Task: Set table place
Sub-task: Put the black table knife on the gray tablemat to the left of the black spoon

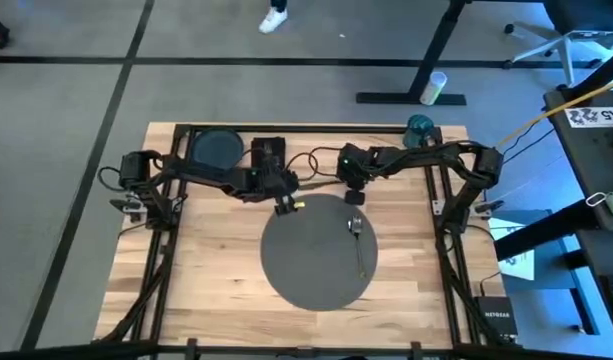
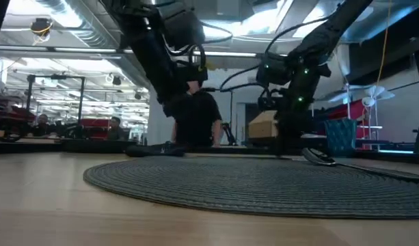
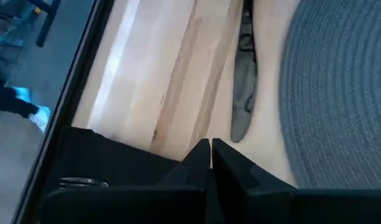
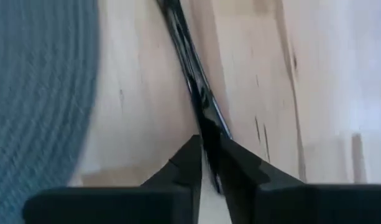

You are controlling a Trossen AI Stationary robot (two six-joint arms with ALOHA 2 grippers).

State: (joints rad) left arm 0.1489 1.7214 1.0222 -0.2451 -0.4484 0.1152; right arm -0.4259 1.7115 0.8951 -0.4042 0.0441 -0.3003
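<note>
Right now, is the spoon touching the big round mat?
Touching. The low view shows the spoon lying flat on the mat, with no gap under it. The high view shows it on the mat's right side.

Open-plan robotics lab or workshop floor. Grey carpet [image 1: 66, 120] with dark seams around framed wooden worktop [image 1: 216, 270]. Exposed ducts and strip lights [image 2: 72, 61] overhead. Desk leg [image 1: 426, 70], office chair base [image 1: 546, 40], router box [image 1: 494, 318] nearby. Person seated [image 2: 199, 116] beyond worktop; cardboard box [image 2: 262, 126] behind.
</note>
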